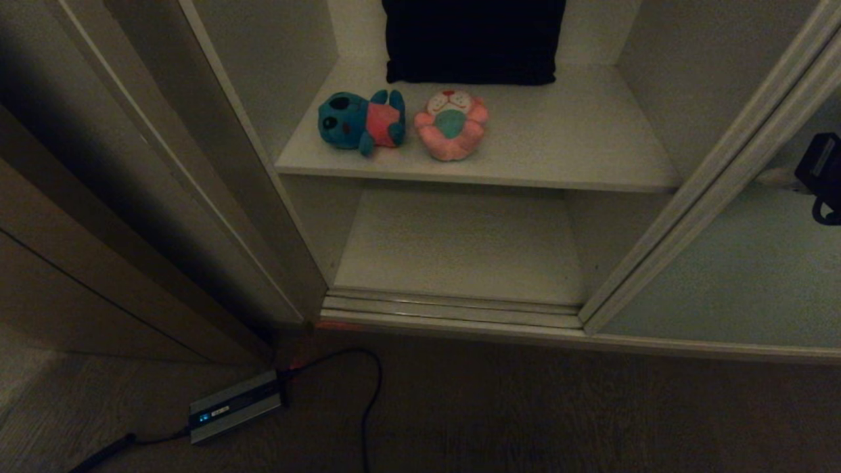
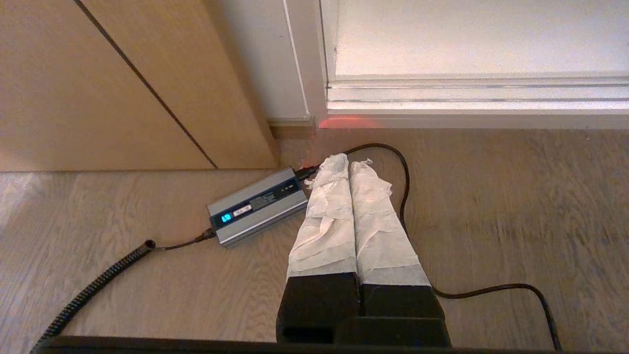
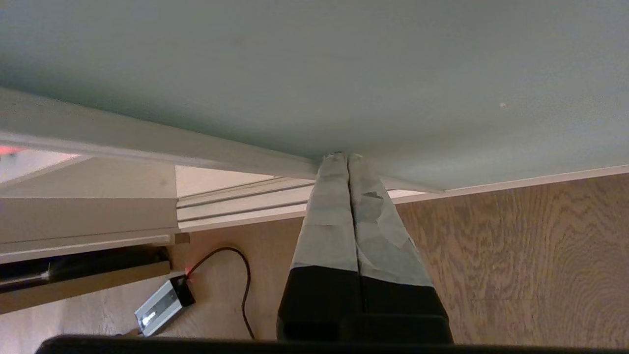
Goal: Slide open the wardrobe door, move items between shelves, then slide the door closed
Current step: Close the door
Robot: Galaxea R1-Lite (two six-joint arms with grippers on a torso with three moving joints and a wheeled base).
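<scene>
a home bedroom, by the look of it: a built-in wardrobe with a sliding door (image 1: pixel 723 263), off-white shelves (image 1: pixel 578 138), plush toys (image 1: pixel 361 121) and a black cushion (image 1: pixel 473 39), wood-look floor (image 1: pixel 525 407), a charger brick (image 1: pixel 235 405) trailing cable.

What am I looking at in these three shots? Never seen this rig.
It is a wheeled robot with two arms. One shot is from its head, looking down into a wardrobe; the other two come from cameras behind each arm's jaws.

The sliding wardrobe door stands open to the right. On the upper shelf lie a blue plush toy and a pink plush toy side by side, in front of a black cushion. The lower shelf shows nothing on it.

The left gripper hangs shut over the floor, above a power adapter. The right gripper, shut too, has its tips at the door. Neither holds anything.
</scene>
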